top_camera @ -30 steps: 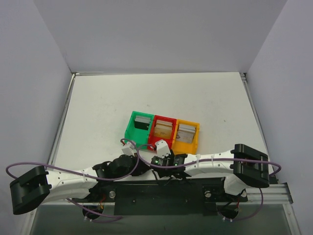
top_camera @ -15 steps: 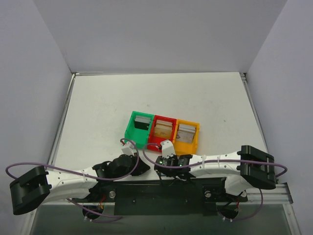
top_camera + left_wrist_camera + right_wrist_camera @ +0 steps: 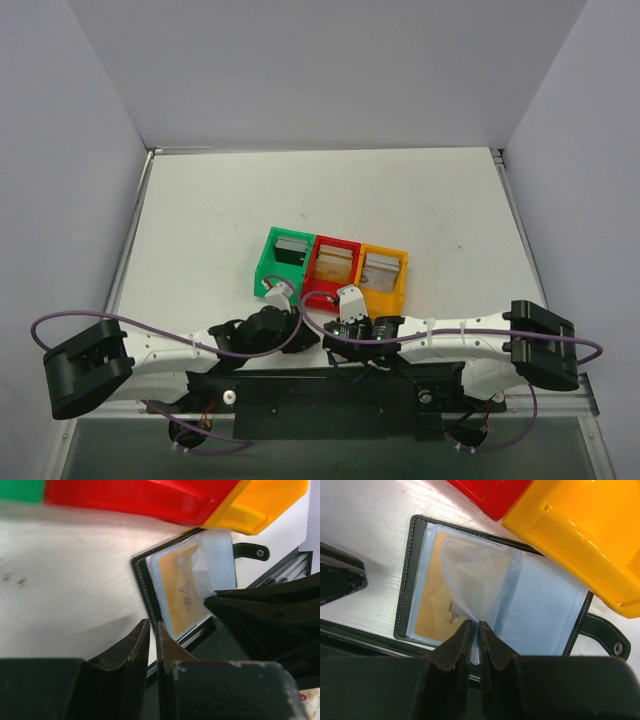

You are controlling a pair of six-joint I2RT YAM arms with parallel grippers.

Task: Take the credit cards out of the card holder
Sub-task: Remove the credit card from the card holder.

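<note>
The right gripper [image 3: 474, 625] has its two black wedge-shaped fingers drawn almost together at the bottom centre of the right wrist view. They pinch the lower edge of a clear sleeve [image 3: 480, 580], a thin glossy film that curls up off the page beneath it. That sleeve belongs to the card holder [image 3: 404, 595], a black wallet with pale stitching round its rounded corners. It lies open and flat on the white table [image 3: 365, 525], with a snap strap [image 3: 605, 637] at lower right. A tan-orange card [image 3: 437, 605] shows through the left-hand pocket.

The left gripper [image 3: 151, 625], at bottom centre of the left wrist view, leaves only a thin slit and holds nothing. Its tips are at the holder's ribbed black edge; whether they touch it I cannot tell.

Just above the holder run smooth plastic boxes: a red box [image 3: 490, 495], an orange box [image 3: 585, 540] and a green box [image 3: 270, 265]. In the top view, flat grey and tan cards [image 3: 335, 262] stand in them.
</note>
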